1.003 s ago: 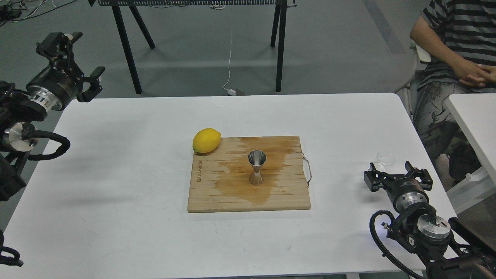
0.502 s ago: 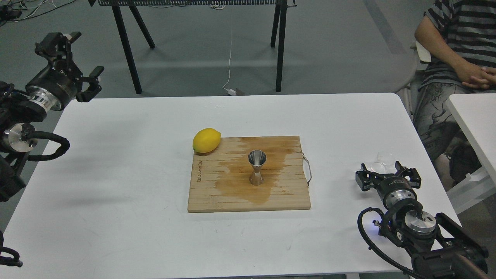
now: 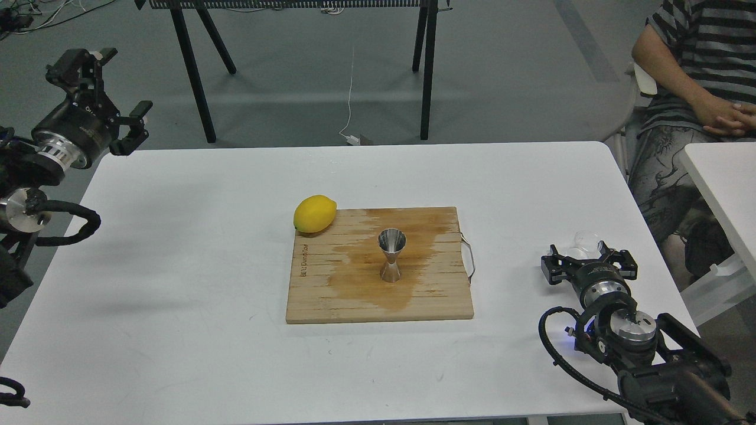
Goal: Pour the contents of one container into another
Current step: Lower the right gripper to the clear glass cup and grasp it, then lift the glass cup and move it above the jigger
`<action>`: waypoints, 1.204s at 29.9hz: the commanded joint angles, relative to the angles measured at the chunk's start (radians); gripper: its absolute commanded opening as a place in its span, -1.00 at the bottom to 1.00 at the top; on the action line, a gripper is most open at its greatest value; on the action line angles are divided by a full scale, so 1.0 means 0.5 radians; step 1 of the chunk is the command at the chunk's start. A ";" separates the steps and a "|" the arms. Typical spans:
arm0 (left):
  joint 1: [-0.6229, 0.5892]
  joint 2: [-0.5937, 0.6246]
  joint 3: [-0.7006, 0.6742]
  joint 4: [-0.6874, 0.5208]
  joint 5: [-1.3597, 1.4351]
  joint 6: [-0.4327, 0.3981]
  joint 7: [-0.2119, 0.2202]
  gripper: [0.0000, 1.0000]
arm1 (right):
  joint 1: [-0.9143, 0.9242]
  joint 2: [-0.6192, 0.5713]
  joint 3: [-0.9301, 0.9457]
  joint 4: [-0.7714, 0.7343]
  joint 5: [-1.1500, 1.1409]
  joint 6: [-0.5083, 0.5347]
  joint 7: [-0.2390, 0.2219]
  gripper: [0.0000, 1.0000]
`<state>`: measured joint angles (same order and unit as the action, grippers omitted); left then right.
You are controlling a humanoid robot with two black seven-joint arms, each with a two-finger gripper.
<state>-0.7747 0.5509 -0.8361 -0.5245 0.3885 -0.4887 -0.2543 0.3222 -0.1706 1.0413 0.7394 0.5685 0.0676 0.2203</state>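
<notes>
The clear glass cup (image 3: 585,241) stands on the white table near the right edge. My right gripper (image 3: 588,258) is open right in front of it, one finger on each side of the cup, and its body hides the cup's base. I cannot tell whether the fingers touch the glass. The steel jigger (image 3: 391,254) stands upright in the middle of the wooden cutting board (image 3: 319,301), on a dark wet stain. My left gripper (image 3: 100,88) hangs open and holds nothing above the table's far left corner.
A yellow lemon (image 3: 315,213) rests at the board's far left corner. The board has a metal handle (image 3: 469,258) on its right side. A seated person (image 3: 697,77) is at the far right, beside a second white table (image 3: 723,183).
My right gripper has moved forward and a little left, up to the glass cup, so its fingers now flank it. The left arm has drifted slightly left.
</notes>
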 commanded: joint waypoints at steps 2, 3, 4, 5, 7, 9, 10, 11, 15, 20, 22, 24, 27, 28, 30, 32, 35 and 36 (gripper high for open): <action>0.000 0.003 0.000 0.000 -0.019 0.000 0.002 0.99 | 0.003 -0.006 -0.064 -0.003 -0.020 0.018 -0.002 0.32; 0.000 0.003 0.000 0.000 -0.019 0.000 0.002 0.99 | 0.003 -0.006 -0.076 -0.006 -0.020 0.042 0.001 0.24; 0.000 0.006 0.000 0.000 -0.019 0.000 0.002 0.99 | 0.000 -0.006 -0.079 -0.009 -0.023 0.076 0.007 0.12; 0.000 0.006 0.000 0.000 -0.019 0.000 0.002 0.99 | 0.000 -0.009 -0.088 -0.009 -0.023 0.086 0.017 -0.03; 0.003 0.024 0.000 0.000 -0.022 0.000 0.002 0.99 | 0.003 -0.006 -0.098 -0.028 -0.029 0.098 0.017 -0.07; 0.003 0.033 0.000 0.000 -0.022 0.000 0.002 0.99 | 0.000 -0.003 -0.098 -0.037 -0.036 0.107 0.017 -0.51; 0.003 0.033 0.000 0.000 -0.022 0.000 0.002 0.99 | 0.000 -0.006 -0.101 -0.037 -0.036 0.116 0.017 -0.59; 0.003 0.036 0.000 0.000 -0.022 0.000 0.002 0.99 | -0.003 -0.006 -0.107 -0.031 -0.036 0.131 0.017 -0.67; 0.003 0.036 0.000 0.000 -0.031 0.000 0.002 0.99 | 0.000 -0.003 -0.107 -0.025 -0.036 0.144 0.017 -0.88; 0.000 0.046 0.000 0.000 -0.044 0.000 0.002 0.99 | 0.003 -0.002 -0.128 0.082 -0.051 0.122 0.026 -0.96; 0.000 0.052 0.000 0.000 -0.047 0.000 0.002 0.99 | 0.000 -0.003 -0.131 0.150 -0.054 0.107 0.032 -0.97; 0.000 0.055 0.000 0.000 -0.047 0.000 0.002 0.99 | -0.003 -0.015 -0.131 0.245 -0.057 0.077 0.041 -0.97; 0.000 0.055 0.000 0.000 -0.047 0.000 0.002 0.99 | 0.003 -0.030 -0.128 0.423 -0.106 -0.049 0.050 -0.96; 0.000 0.055 0.000 0.000 -0.047 0.000 0.002 0.99 | 0.006 -0.045 -0.122 0.499 -0.149 -0.095 0.050 -0.96; 0.000 0.052 0.000 0.000 -0.047 0.000 0.002 0.99 | 0.012 -0.097 -0.122 0.671 -0.241 -0.187 0.050 -0.96; 0.000 0.052 -0.003 0.000 -0.047 0.000 0.002 0.99 | 0.052 -0.137 -0.122 0.827 -0.354 -0.322 0.044 -0.96; 0.000 0.052 -0.003 0.000 -0.047 0.000 0.002 0.99 | 0.141 -0.174 -0.134 1.000 -0.505 -0.488 0.004 -0.96; 0.000 0.052 -0.003 0.000 -0.050 0.000 0.002 0.99 | 0.168 -0.189 -0.137 1.030 -0.514 -0.515 -0.008 -0.96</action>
<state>-0.7745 0.5779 -0.8368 -0.5246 0.3650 -0.4887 -0.2531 0.3668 -0.2461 0.9787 1.1859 0.3613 -0.1271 0.2328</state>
